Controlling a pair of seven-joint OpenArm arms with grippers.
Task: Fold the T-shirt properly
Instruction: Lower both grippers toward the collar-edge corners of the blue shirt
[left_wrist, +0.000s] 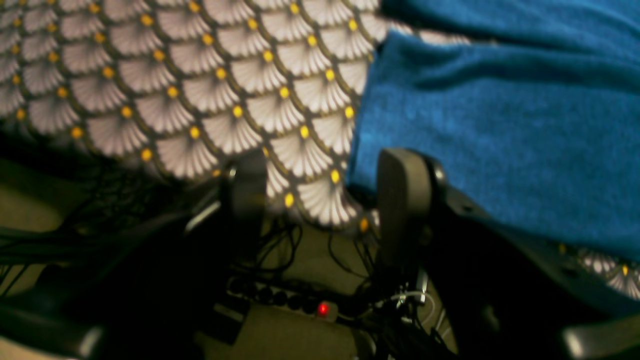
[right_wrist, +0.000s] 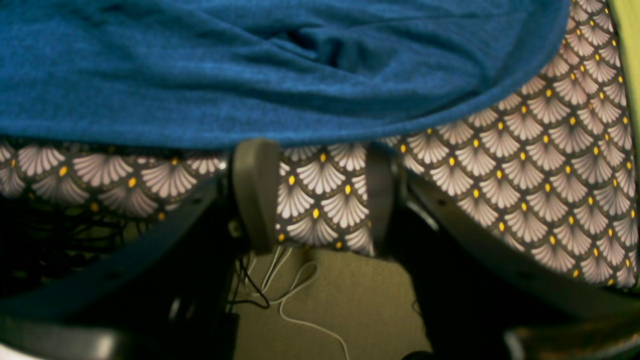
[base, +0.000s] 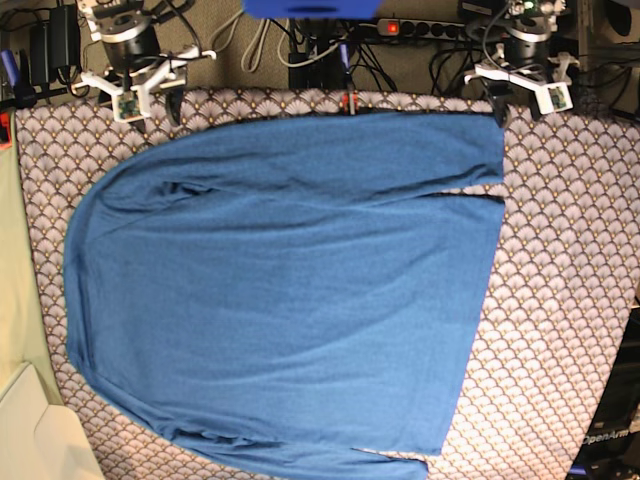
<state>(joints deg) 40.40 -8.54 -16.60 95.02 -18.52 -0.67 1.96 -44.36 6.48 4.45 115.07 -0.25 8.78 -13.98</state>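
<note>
Scallop-patterned cloth (base: 560, 300) covering the table. Blue T-shirt (base: 280, 300) spread flat across its middle, reaching the far edge. Left gripper (left_wrist: 322, 200) at the far right corner, jaws parted, empty, just beside the shirt's edge. Right gripper (right_wrist: 317, 192) at the far left corner, likewise parted, grasping nothing.

The only readable lettering is "OpenArm", in pale letters running nearly horizontally on a dark robot base (base: 608, 440) in the base view, just off the corner of the scallop-patterned tablecloth (base: 560, 330). Whether more letters follow cannot be told. Neither wrist view shows any readable text; the T-shirt (base: 280, 290) lying on that tablecloth bears no print or label.
</note>
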